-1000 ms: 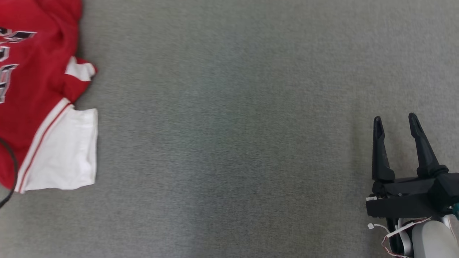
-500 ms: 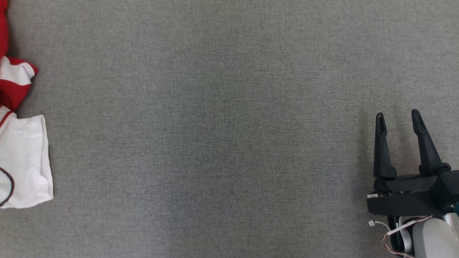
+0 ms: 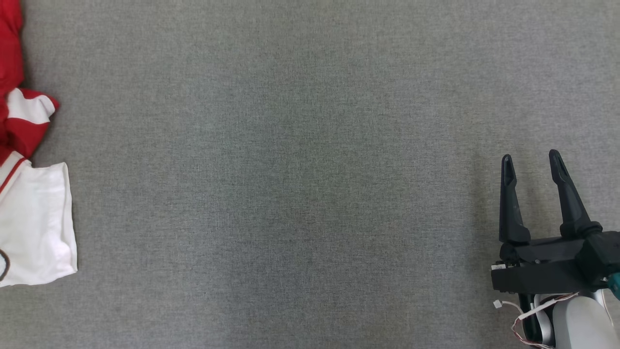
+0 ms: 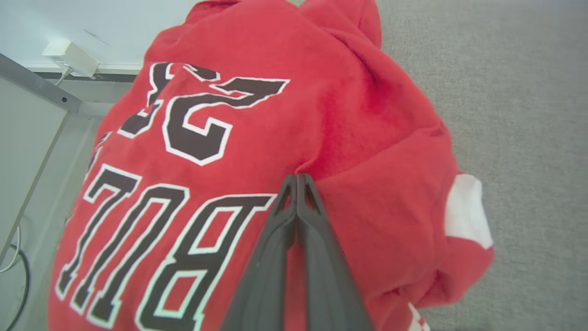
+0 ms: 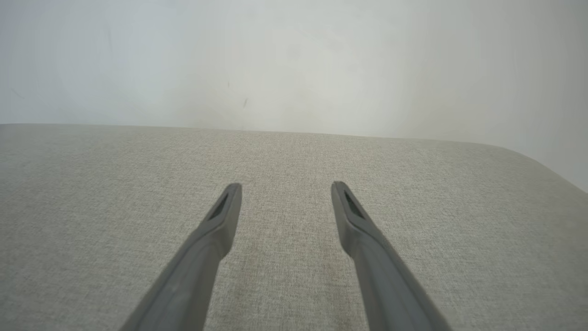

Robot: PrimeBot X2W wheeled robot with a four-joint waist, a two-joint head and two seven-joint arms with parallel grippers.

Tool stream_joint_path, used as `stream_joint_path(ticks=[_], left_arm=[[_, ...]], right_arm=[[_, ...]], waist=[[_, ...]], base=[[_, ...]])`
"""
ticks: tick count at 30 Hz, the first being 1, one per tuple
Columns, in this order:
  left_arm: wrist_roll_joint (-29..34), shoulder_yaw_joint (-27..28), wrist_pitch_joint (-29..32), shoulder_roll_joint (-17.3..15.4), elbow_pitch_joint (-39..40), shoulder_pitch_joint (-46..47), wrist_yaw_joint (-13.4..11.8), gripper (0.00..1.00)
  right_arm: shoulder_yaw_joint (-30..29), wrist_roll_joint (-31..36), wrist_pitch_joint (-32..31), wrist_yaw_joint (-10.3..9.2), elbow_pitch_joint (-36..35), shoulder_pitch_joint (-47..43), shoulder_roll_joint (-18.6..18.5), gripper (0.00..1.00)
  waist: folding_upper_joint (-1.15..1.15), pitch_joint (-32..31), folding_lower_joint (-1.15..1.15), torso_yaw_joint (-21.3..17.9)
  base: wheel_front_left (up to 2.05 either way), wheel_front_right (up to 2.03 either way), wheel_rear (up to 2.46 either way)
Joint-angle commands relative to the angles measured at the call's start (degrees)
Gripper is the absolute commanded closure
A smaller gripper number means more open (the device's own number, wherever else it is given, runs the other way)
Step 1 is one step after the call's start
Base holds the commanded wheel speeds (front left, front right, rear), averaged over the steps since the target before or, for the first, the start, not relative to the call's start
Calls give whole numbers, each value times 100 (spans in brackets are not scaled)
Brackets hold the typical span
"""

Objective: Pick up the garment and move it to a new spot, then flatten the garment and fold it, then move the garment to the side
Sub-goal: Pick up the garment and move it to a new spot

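Garment [image 3: 29, 218]: red jersey, white sleeve panels, black-and-white lettering. It lies bunched at the far left edge of the head view, on the grey cloth-covered desk [image 3: 310, 194].

Left gripper [image 4: 296, 184]: fingers clenched tip to tip, down on the red body panel just beside the lettering. Creases run into the tips, so a pinch of fabric is probably caught there. The contact itself is hidden between the pads, so this is not confirmed.

Right gripper [image 3: 531, 157]: fingers spread, grasping nothing, hovering over bare desk at the lower right, well apart from the garment.

Key relation: the garment sits wholly on the left arm's side, with open desk between it and the right gripper. Judgement: the lift and carry belong to the left arm, heading rightward toward the middle.

Garment long axis: cannot tell while it is crumpled. A one-point pinch may let it trail.
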State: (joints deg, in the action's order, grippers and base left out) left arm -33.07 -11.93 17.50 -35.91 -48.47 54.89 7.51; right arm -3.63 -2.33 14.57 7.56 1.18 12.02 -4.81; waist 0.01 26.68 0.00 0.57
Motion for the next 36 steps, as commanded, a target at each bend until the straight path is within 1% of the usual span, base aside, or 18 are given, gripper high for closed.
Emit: stream_joint_path(ticks=[1, 5, 8, 12, 13, 17, 22, 26, 28, 31, 34, 36], left_arm=[[-47, -10, -92, -93, -22, -25, -9, 100], [46, -132, -546, -209, -29, 144, -9, 100], [156, -159, -1044, -337, -28, 302, -10, 100], [420, -195, -1762, -433, 38, 579, -109, 100], [486, -208, -1953, -456, 90, 673, -167, 100], [774, -362, -2258, -469, 294, 1037, -270, 100], [943, -567, -2235, -316, 620, 1417, -279, 100], [1151, -806, -2158, -142, 1114, 1829, -277, 100], [1156, -923, -2110, 87, 1383, 1985, -286, 100], [1171, -1040, -2082, 303, 1764, 2220, -274, 100], [1118, -1210, -2001, 659, 2108, 2333, -257, 100], [1082, -1317, -1952, 840, 2286, 2375, -237, 100]], right_arm=[[-16, 7, 7, -14, 21, -23, 14, 0], [24, -42, 21, -14, 112, -44, 35, 0], [75, -76, 39, -14, 202, -42, 60, 0], [106, -136, 59, -14, 329, -73, 97, 0], [105, -150, 60, -14, 365, -86, 106, 0], [79, -235, 62, -14, 502, -158, 135, 0], [25, -315, 66, -14, 524, -216, 163, 0], [24, -388, 59, -14, 567, -272, 182, 0], [39, -434, 58, -14, 584, -302, 189, 0], [89, -565, 59, -14, 610, -337, 193, 0], [111, -685, 59, -14, 624, -385, 191, 0], [135, -732, 59, -14, 622, -399, 191, 0]], waist=[[-1, -71, 0, 9], [-1, -246, 0, 62], [-1, -411, 0, 95], [-1, -647, 0, 114], [-1, -713, 0, 118], [-1, -950, 0, 105], [-1, -1167, 0, 24], [-1, -1347, 0, -144], [-1, -1416, 0, -252], [-1, -1485, 0, -440], [-1, -1528, 0, -670], [-1, -1542, 0, -838]], base=[[0, 0, 0], [0, 0, 0], [0, 0, 0], [0, 0, 0], [0, 0, 0], [0, 0, 0], [0, 0, 0], [0, 0, 0], [0, 0, 0], [0, 0, 0], [0, 0, 0], [0, 0, 0]])
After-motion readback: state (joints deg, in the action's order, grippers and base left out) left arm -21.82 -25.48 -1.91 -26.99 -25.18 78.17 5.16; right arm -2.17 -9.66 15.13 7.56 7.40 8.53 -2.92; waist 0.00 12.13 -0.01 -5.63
